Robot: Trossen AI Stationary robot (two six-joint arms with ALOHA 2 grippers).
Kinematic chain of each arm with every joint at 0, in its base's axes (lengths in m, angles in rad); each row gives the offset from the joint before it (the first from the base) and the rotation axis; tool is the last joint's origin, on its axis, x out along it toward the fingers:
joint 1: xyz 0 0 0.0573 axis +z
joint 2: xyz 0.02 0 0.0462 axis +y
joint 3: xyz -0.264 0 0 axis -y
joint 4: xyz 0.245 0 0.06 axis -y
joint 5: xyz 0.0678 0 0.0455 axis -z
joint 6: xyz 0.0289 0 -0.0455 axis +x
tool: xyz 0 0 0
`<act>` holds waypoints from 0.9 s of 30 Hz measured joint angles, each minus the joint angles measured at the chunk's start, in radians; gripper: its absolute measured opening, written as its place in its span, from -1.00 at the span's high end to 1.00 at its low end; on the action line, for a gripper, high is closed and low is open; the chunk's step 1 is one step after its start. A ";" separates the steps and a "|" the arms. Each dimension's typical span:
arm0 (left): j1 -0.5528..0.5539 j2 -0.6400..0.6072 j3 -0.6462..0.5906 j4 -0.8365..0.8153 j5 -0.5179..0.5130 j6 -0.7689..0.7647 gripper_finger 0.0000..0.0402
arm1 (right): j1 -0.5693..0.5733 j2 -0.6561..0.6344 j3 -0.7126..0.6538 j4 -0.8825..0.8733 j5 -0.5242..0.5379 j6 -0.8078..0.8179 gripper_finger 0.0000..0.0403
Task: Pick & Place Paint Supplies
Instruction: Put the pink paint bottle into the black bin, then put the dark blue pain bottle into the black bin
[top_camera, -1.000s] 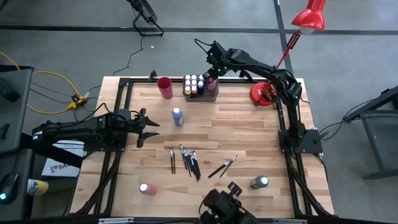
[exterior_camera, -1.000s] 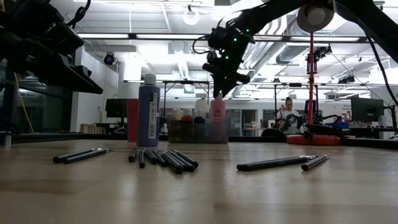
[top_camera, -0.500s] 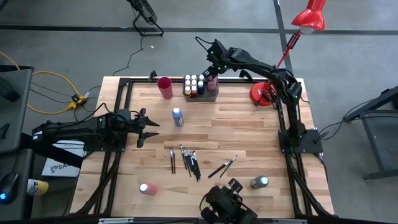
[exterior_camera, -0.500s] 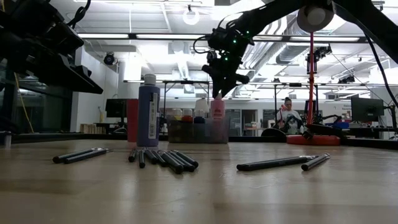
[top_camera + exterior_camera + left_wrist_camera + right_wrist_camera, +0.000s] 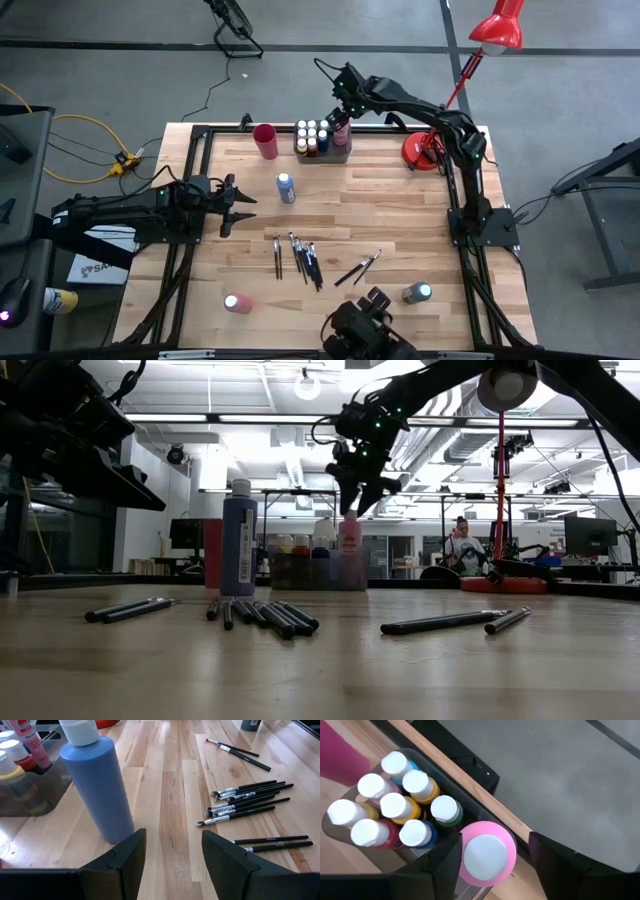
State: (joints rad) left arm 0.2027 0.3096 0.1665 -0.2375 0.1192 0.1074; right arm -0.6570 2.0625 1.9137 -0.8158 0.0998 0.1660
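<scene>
The right pincer [image 5: 343, 112] hangs at the far edge of the desk [image 5: 400, 210] over the grey tray [image 5: 322, 156], directly above a pink bottle [image 5: 486, 852] that stands upright in the tray's end nearest that arm. In the right wrist view the bottle's pale cap sits between the two dark fingers [image 5: 440, 870], which stand apart with a gap showing on each side of it, so it is not clamped. Eight other capped bottles [image 5: 395, 806] are packed into the rest of the tray, just beside the pink one. The left pincer [image 5: 172, 852] waits low over the desk's left side, its fingers apart, with a blue bottle [image 5: 97, 790] standing just in front of it. A cluster of paintbrushes [image 5: 247, 800] lies farther across the desk.
</scene>
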 joint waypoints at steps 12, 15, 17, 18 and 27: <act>0.000 0.000 0.000 0.000 0.000 0.000 0.07 | 0.007 -0.115 0.000 -0.058 -0.009 -0.004 -0.49; 0.000 0.000 0.000 0.000 0.000 0.000 0.07 | 0.018 -0.182 0.000 -0.173 -0.055 -0.005 -0.47; 0.000 0.000 0.000 0.000 0.000 0.000 0.07 | 0.037 -0.226 0.000 -0.263 -0.091 -0.011 -0.45; 0.000 0.000 0.000 0.000 0.000 0.000 0.07 | 0.044 -0.253 0.000 -0.306 -0.102 -0.013 -0.44; 0.000 0.000 0.000 0.000 0.000 0.000 0.07 | 0.220 -0.493 -0.001 -0.559 -0.075 0.013 -0.35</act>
State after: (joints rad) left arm 0.2027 0.3099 0.1665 -0.2375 0.1188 0.1070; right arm -0.4374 1.5693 1.9125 -1.3750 0.0248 0.1788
